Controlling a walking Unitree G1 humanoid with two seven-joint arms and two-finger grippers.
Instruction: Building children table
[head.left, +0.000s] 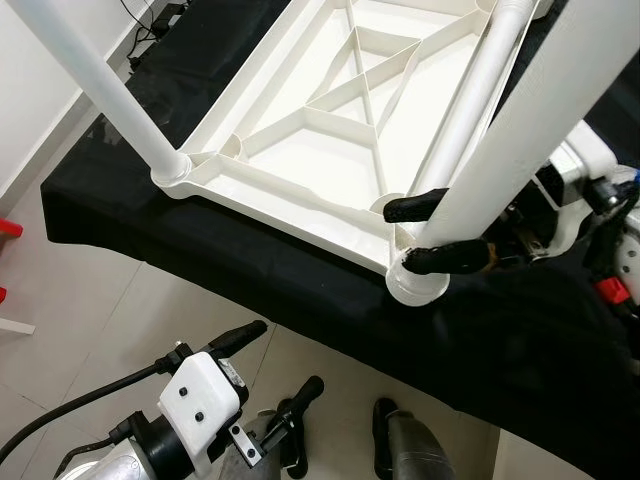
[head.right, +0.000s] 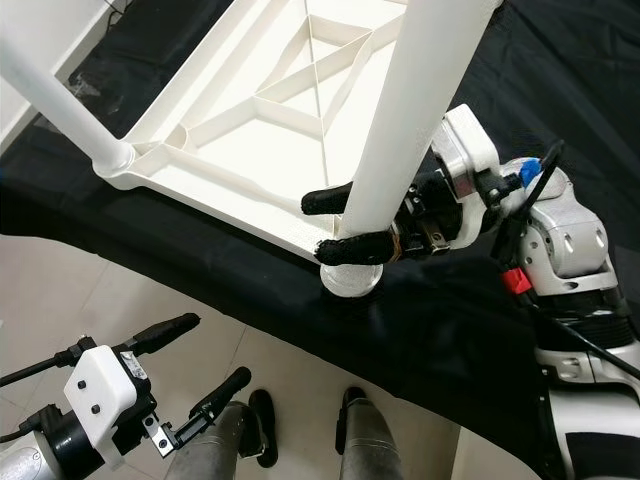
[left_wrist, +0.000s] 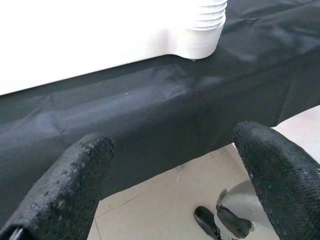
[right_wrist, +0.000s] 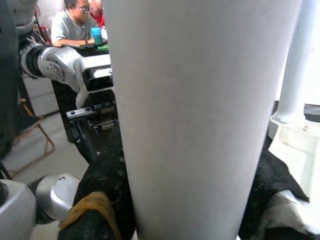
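my left gripper (head.right: 190, 375) hangs low in front of the black-covered table (head.left: 300, 290), its fingers apart and holding nothing, out over the pale floor (head.left: 90, 300). up and ahead of it lies the white children's tabletop (head.left: 330, 130), flipped underside up so the ribs show. at the corner nearest that gripper a white leg (head.left: 100, 80) already stands in its socket (head.left: 172, 175), rising out of the frame.

across to the right, my right gripper (head.right: 345, 222) is clamped on a second white leg (head.right: 420, 100), one black finger on each side of the tube, low down and just above where it meets the corner socket (head.right: 350, 280). in the right wrist view the leg runs straight between my fingers (right_wrist: 105, 180). the leg stands near upright with its foot in the socket collar, but i cannot tell whether it is pushed or screwed fully home.

behind this gripper another white leg (head.left: 470, 110) lies along the edge of the tabletop, so i judge at least two legs are in place or going in. the far end of the tabletop is out of sight, so i cannot say whether another is fitted. what is left, as i judge it: seat this leg firmly, fit the rest, then turn the table onto its feet.
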